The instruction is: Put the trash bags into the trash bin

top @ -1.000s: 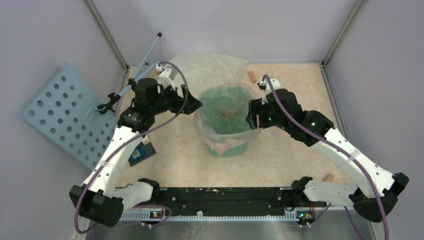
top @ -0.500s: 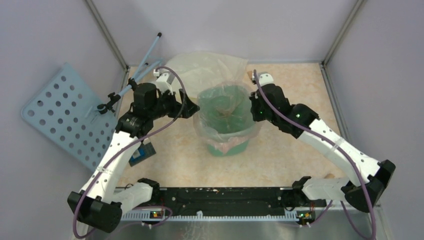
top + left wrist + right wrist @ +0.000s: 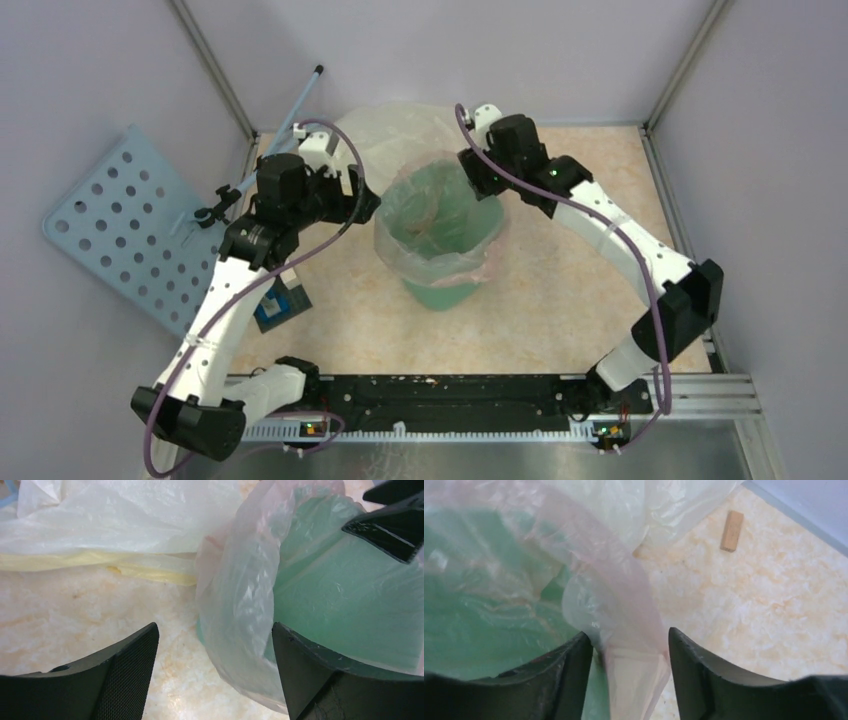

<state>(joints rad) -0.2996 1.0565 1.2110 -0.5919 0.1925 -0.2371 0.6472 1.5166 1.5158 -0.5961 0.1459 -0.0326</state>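
White bent right arm (image 3: pixel 610 215), claw (image 3: pixel 629 641) at bin (image 3: pixel 440 295)

Top camera looks down from behind; both wrist cameras closely face the trash bin (image 3: pixel 440 293).

A pale-yellow bag (image 3: pixel 400 128) lies crumpled at the back of the marbled table (image 3: pixel 560 290). In the right wrist view a small wooden block (image 3: pixel 731 530) lies flat on the table near the bag's edge, apart from it. Beyond the table's left edge a blue perforated board (image 3: pixel 125 225) shows tilted beside the wall (image 3: pixel 60 100), and a thin blue rod (image 3: pixel 295 103) slants above it, with a black clamp (image 3: pixel 207 213) at its lower end. A small blue-and-black item (image 3: pixel 277 305), too small to identify, lies on the table near the left edge, and a black rail (image 3: pixel 440 388) runs along the near edge.
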